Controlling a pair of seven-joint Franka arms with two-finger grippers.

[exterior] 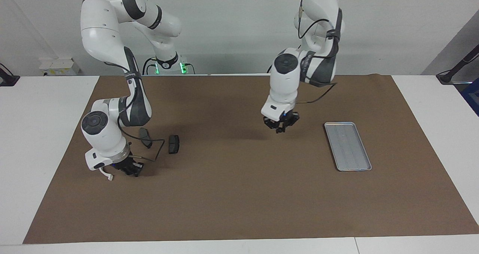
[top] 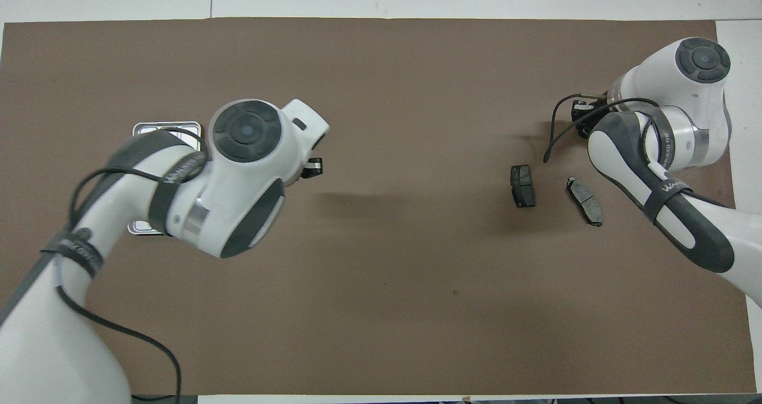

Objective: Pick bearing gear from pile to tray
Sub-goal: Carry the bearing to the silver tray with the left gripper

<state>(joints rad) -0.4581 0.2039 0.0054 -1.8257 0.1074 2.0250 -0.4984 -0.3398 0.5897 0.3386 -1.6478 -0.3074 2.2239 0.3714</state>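
The right gripper (exterior: 131, 168) is low over the mat, just past two separate pads, presumably picking; its finger state is unclear. The left gripper (exterior: 280, 126), fingers closed on a small dark part, is waiting raised near the tray (exterior: 347, 146).

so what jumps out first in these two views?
The right gripper is down at the mat at its own end of the table, just past two dark pad-shaped plates. The left gripper hangs closed on a small dark part over bare mat mid-table. The silver tray lies empty toward the left arm's end.
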